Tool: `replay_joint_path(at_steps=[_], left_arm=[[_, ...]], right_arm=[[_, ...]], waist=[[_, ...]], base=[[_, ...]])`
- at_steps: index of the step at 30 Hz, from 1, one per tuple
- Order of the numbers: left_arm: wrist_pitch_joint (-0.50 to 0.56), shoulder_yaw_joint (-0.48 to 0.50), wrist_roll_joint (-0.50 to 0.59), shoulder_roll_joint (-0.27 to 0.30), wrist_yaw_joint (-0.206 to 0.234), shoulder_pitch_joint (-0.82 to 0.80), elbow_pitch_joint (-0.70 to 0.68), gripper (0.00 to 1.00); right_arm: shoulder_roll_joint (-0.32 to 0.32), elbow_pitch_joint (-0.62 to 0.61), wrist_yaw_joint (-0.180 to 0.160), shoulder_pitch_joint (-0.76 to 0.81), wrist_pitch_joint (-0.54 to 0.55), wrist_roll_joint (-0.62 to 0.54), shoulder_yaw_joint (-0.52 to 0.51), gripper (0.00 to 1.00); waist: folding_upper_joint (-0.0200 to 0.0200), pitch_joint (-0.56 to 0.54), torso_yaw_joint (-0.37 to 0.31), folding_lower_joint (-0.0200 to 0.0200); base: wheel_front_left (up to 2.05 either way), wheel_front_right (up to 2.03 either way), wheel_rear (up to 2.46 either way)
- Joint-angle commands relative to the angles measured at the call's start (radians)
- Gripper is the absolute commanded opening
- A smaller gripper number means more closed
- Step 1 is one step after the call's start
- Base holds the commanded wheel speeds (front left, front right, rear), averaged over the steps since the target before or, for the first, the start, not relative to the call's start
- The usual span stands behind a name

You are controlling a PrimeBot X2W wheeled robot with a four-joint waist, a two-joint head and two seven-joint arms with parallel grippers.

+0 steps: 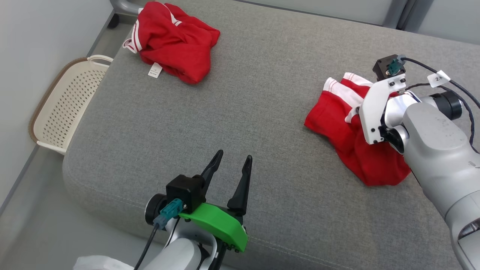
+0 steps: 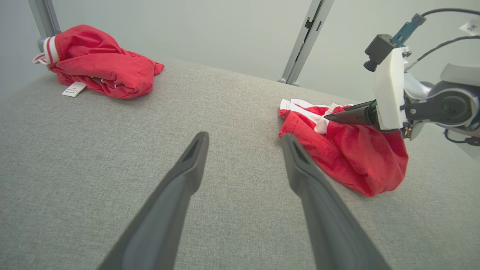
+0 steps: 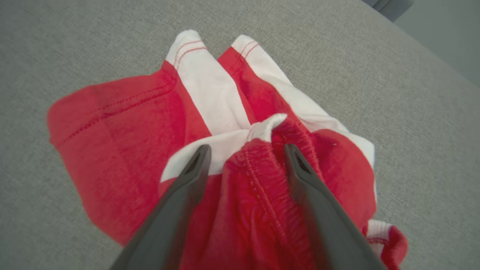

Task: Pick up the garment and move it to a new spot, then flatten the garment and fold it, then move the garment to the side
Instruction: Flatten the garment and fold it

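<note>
Straddling the bunched waistband (image 3: 258, 176) of the red shorts (image 3: 120, 142), the right gripper (image 3: 247, 149) stands open, holding nothing; flattening should go best by pinching a hem (image 3: 193, 50) just beyond its fingertips and pulling outward.

Red garment (image 1: 333, 125) on grey cushion (image 1: 243, 112)
</note>
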Motion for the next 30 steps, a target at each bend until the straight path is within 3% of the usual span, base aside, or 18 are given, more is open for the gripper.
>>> replay_joint_path(at_steps=[1,3,6,7,8,14,30], left_arm=[[-0.009,-0.001,-0.003,-0.006,-0.005,-0.003,0.008,1.0],[-0.012,-0.003,-0.005,-0.009,-0.007,-0.005,0.013,1.0],[-0.016,-0.005,-0.008,-0.013,-0.009,-0.009,0.019,1.0],[-0.017,-0.006,-0.009,-0.013,-0.01,-0.01,0.021,1.0],[-0.018,-0.006,-0.01,-0.014,-0.012,-0.01,0.024,1.0],[-0.024,-0.003,-0.011,-0.012,-0.011,-0.014,0.036,1.0],[-0.005,-0.006,-0.01,0.018,0.009,-0.003,0.022,1.0]], right_arm=[[-0.017,-0.019,0.0,0.014,0.037,0.029,0.025,0.84],[-0.025,-0.037,0.0,0.026,0.079,0.058,0.049,0.46],[-0.053,-0.066,0.0,0.03,0.111,0.094,0.081,0.27],[-0.061,-0.077,0.0,0.032,0.113,0.101,0.089,0.06],[-0.068,-0.086,0.0,0.035,0.11,0.109,0.097,0.0],[-0.103,-0.119,0.0,0.012,0.001,0.105,0.104,0.0],[-0.007,-0.117,0.0,-0.183,-0.475,-0.046,-0.005,0.0]], waist=[[0.0,0.005,0.009,0.0],[0.0,0.006,0.015,0.0],[0.0,0.008,0.024,0.0],[0.0,0.008,0.027,0.0],[0.0,0.008,0.028,0.0],[0.0,0.003,0.027,0.0],[0.0,-0.052,-0.036,0.0]], base=[[0.0,0.0,0.0],[0.0,0.0,0.0],[0.0,0.0,0.0],[0.0,0.0,0.0],[0.0,0.0,0.0],[0.0,0.0,0.0],[0.0,0.0,0.0]])
